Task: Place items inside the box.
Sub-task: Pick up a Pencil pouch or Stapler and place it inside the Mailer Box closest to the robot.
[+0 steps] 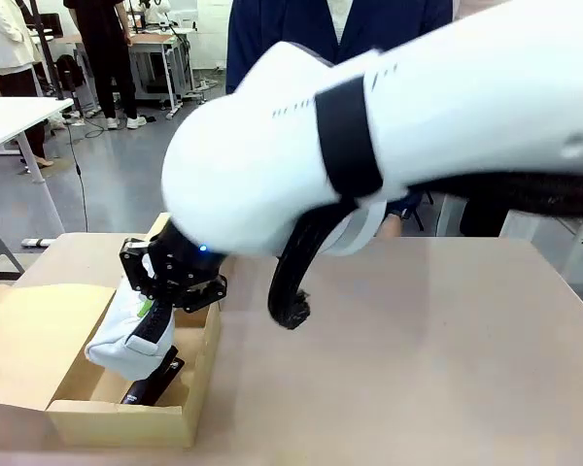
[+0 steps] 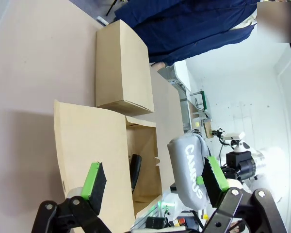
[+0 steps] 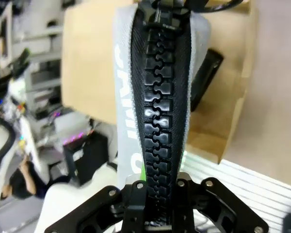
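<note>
Right end effector [image 1: 157, 320] tilted down, jaws pinched; left end effector [image 2: 154, 177] spread wide

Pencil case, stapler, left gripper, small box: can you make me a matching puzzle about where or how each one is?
1 grey pencil case
2 black stapler
3 left gripper
4 smaller box

A closed, on the table
B open, holding nothing
C lying in the open box
D held by the right gripper

Pairs: 1-D, 2-C, 3-B, 4-A.
</note>
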Motion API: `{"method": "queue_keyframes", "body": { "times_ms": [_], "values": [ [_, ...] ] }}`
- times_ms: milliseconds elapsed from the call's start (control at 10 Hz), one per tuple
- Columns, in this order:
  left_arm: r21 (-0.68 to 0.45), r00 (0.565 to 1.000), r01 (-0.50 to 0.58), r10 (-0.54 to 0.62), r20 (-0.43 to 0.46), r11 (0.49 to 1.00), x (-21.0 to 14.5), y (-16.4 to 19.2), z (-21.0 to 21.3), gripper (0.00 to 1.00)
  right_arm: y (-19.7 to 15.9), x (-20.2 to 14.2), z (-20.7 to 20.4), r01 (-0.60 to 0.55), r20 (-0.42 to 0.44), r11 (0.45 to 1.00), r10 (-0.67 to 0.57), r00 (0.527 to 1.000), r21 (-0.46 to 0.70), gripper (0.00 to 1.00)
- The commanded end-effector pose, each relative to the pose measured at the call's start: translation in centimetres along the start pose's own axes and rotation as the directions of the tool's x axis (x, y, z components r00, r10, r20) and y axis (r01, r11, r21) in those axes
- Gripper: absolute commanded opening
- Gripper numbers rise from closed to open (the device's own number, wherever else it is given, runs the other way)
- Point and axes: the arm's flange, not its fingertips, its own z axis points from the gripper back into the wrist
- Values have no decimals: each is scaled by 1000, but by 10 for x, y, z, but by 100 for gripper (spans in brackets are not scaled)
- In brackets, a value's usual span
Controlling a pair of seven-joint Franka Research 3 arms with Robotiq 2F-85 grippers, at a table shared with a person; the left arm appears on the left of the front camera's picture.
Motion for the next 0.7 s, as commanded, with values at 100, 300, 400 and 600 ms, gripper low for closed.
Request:
{"method": "queue_keyframes", "body": {
  "times_ms": [100, 300, 400, 600],
  "values": [
    [-23, 1000, 19, -18, 20, 1000, 1, 0, 0, 100, 53, 13, -36, 96, 94, 987, -85, 992, -126, 7],
    [-23, 1000, 19, -18, 20, 1000, 1, 0, 0, 100, 62, 12, -51, 27, 122, 991, -12, 993, -129, 7],
    [-23, 1000, 19, -18, 20, 1000, 1, 0, 0, 100, 66, 13, -60, 9, 139, 987, 14, 990, -162, 7],
    [-23, 1000, 19, -18, 20, 1000, 1, 0, 0, 100, 62, 18, -76, 15, 106, 980, 7, 994, -199, 7]
  ]
}}
